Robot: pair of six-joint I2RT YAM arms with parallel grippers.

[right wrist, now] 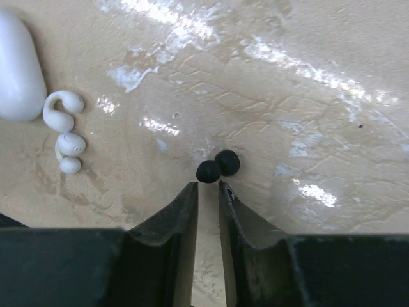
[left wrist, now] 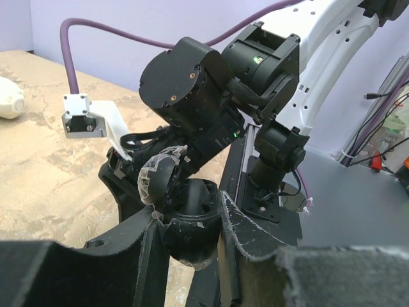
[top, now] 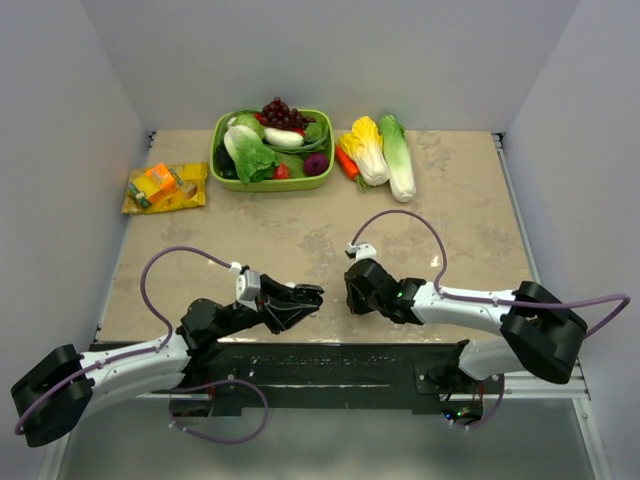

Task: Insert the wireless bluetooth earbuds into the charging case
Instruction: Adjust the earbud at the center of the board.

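Two black earbuds (right wrist: 208, 171) lie touching each other on the table, just beyond my right gripper (right wrist: 208, 187), whose fingers stand a narrow gap apart with nothing between them. Two white earbuds (right wrist: 69, 144) lie at the left of the right wrist view, beside a white case (right wrist: 18, 64). My left gripper (left wrist: 188, 217) is shut on a black round charging case (left wrist: 188, 240), its taped lid (left wrist: 155, 180) tipped open. In the top view the left gripper (top: 305, 297) and right gripper (top: 350, 290) face each other near the table's front edge; the buds are hidden there.
A green bowl of vegetables (top: 272, 183) stands at the back middle. Cabbages and a carrot (top: 380, 152) lie to its right. A yellow and orange snack pack (top: 165, 187) lies at the back left. The right arm's wrist (left wrist: 192, 96) sits close before the left gripper.
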